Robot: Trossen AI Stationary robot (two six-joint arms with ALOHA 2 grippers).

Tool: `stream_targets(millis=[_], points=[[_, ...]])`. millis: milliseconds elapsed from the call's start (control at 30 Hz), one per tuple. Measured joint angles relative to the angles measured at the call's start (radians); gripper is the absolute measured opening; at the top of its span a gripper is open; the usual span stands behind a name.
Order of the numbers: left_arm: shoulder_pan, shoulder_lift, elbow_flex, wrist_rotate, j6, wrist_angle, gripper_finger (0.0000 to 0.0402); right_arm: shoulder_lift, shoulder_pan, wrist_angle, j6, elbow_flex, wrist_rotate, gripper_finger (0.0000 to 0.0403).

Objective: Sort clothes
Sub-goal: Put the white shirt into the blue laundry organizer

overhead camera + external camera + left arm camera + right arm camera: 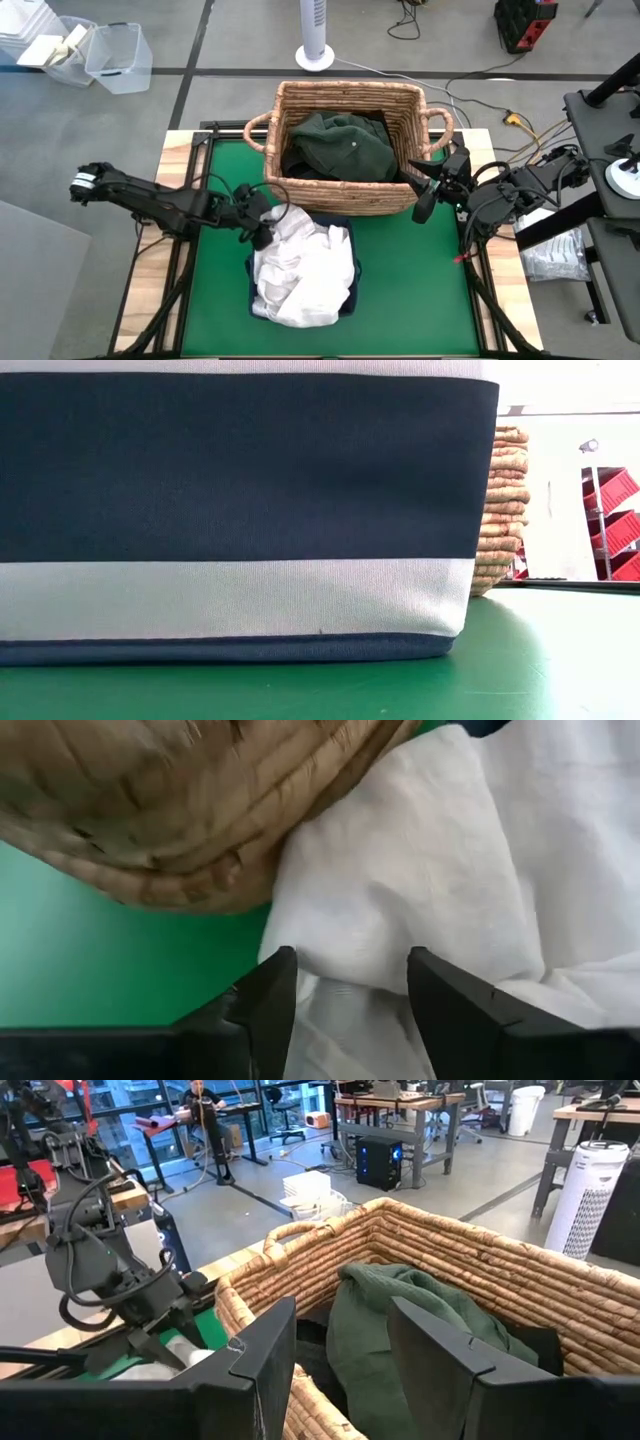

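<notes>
Left end effector [262, 226], jaws parted over the crumpled white cloth garments [305, 270] heaped in the navy fabric bin [344, 305], should close to grip the cloth; right end effector [432, 187] waits half-open beside the tan wicker basket [340, 196].

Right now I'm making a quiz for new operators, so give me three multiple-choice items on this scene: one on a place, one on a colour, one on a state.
1. Where does the dark green garment lie?
A. in the wicker basket
B. in the navy bin
C. on the bare green mat

2. What colour are the clothes piled in the navy bin?
A. black
B. white
C. red

3. How do the fingers of the left gripper stand?
A. shut on the basket's handle
B. shut with nothing between them
C. open over white cloth

Answers:
1. A: the high view shows it inside the woven walls.
2. B: a white heap fills the bin below the basket.
3. C: the left wrist view shows a clear gap between them, with white cloth beyond.
</notes>
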Motion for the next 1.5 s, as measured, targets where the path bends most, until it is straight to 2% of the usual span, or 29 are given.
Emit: stream_targets(millis=[200,1100,1500], points=[[0.0,0.001,-0.03,0.019,-0.057,0.057,0.0163,0.0,0.0,0.0,-0.002,0.0,0.0,0.015],[0.0,0.001,0.055,0.019,-0.01,0.069,0.0156,0.0,0.0,0.0,-0.002,0.0,0.0,0.015],[-0.041,0.052,0.052,0.045,-0.01,0.128,0.0154,0.0,0.0,0.001,-0.002,0.0,0.001,0.015]])
